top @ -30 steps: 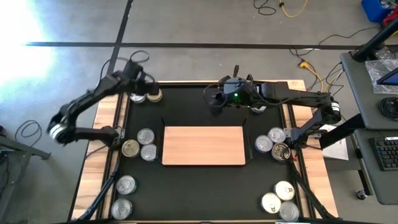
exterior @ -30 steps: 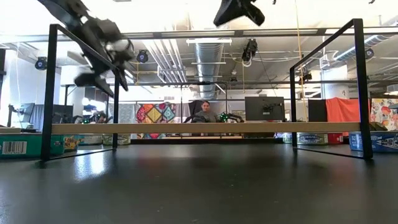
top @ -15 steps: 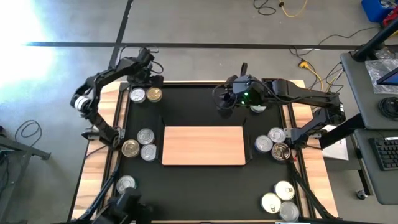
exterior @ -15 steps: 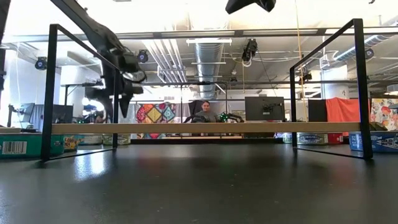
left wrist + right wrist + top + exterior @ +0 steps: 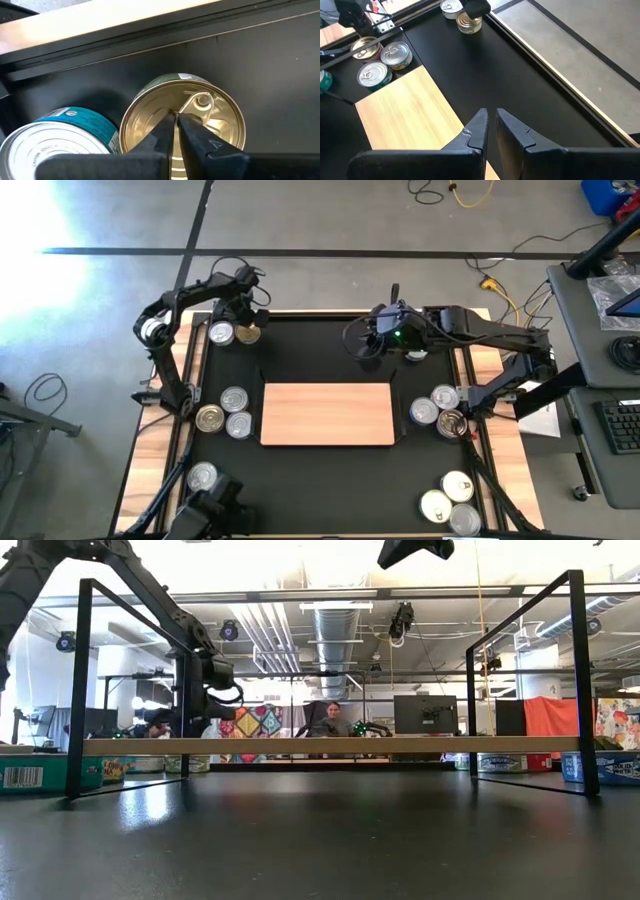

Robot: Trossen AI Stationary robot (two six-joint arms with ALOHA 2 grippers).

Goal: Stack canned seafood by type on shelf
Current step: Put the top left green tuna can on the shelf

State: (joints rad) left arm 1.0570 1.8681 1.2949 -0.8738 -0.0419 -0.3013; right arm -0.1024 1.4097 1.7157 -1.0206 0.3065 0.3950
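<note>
Swinging back to the worktop's far left corner, the left gripper now hovers with fingers pinched together over a gold tin, apparently aiming for its pull-tab. Mid-worktop, the shelf lies bare. Right gripper waits, fingers slightly open, empty.

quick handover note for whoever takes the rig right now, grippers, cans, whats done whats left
Left gripper: shut, tips over the gold-topped can at the mat's far left corner, beside a silver-topped can with a teal side. It grips nothing that I can see.
Right gripper: slightly open, empty, hovering above the black mat by the far edge of the shelf.
Cans: clusters left and right of the shelf, more at the near corners.
Done: nothing on the shelf yet.
Left: sort and stack every can by type.
</note>
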